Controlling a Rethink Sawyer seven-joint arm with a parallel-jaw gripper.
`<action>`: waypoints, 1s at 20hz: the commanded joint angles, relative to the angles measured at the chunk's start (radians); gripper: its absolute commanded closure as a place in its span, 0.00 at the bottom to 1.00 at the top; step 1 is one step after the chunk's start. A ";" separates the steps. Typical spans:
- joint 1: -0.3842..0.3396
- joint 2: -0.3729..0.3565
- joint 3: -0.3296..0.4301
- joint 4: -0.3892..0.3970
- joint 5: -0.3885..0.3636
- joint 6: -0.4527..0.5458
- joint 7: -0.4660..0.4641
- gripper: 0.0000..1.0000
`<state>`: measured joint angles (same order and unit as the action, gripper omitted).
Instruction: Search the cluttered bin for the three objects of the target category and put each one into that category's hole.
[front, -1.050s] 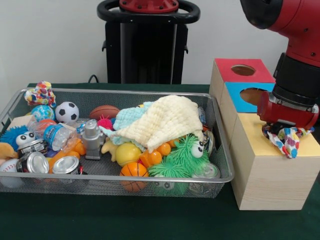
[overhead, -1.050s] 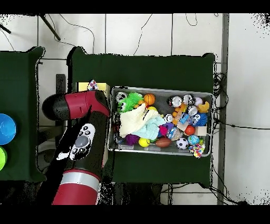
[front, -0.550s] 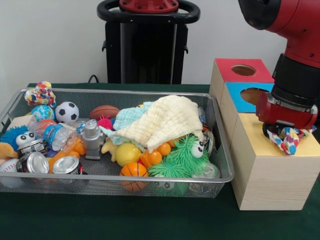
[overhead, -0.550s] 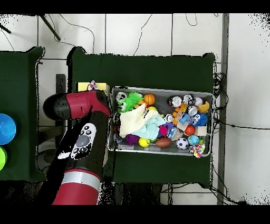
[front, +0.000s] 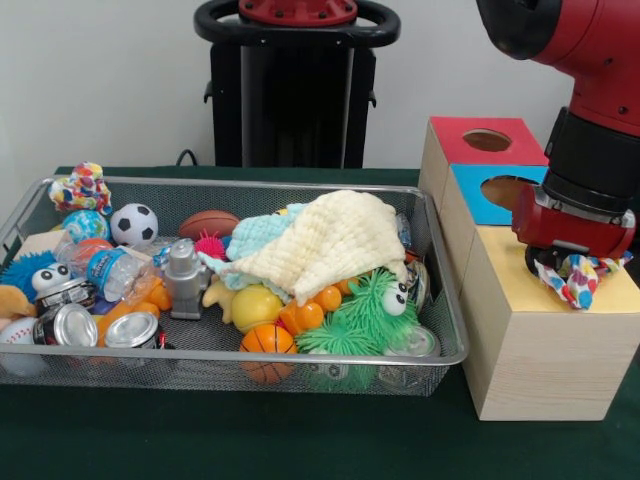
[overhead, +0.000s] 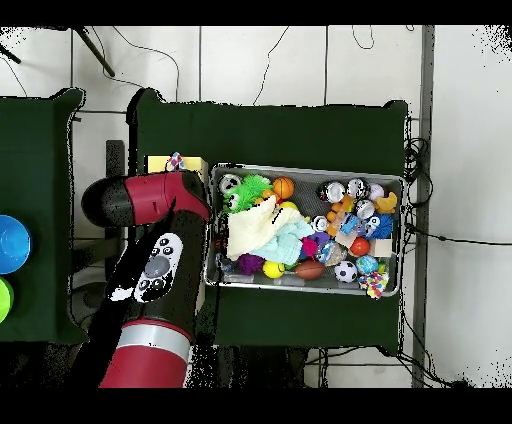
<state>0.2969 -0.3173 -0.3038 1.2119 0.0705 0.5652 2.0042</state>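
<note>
My gripper (front: 568, 266) hangs just above the yellow-topped wooden box (front: 510, 275) at the right, open at a crumpled white cloth with colourful dots. The cloth's loose end droops onto the yellow top. In the overhead view the arm hides the gripper; only a bit of the cloth shows on the yellow box (overhead: 159, 165). A second cloth of the same kind (front: 80, 187) lies in the far left corner of the wire bin (front: 250, 183). Any hole in the yellow top is hidden by the gripper.
Behind the yellow box stand a blue box (front: 470, 186) and a red box (front: 455, 150), each with a round hole. The bin holds a cream cloth (front: 335, 240), a green fuzzy toy (front: 370, 312), a soccer ball (front: 133, 224), a basketball (front: 268, 340), cans (front: 130, 330) and several other toys.
The gripper opened at the dotted cloth, whose hanging end drew up from the box's front edge onto the yellow top. Over the last half second nothing moved.
</note>
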 joint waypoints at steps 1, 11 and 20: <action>-0.031 0.046 0.091 0.098 -0.011 -0.008 0.109 0.00; -0.048 -0.006 0.109 0.115 -0.007 0.064 0.064 1.00; -0.054 -0.009 0.118 0.118 -0.012 0.068 0.049 1.00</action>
<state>0.2829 -0.3262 -0.2989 1.2178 0.0699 0.5650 2.0040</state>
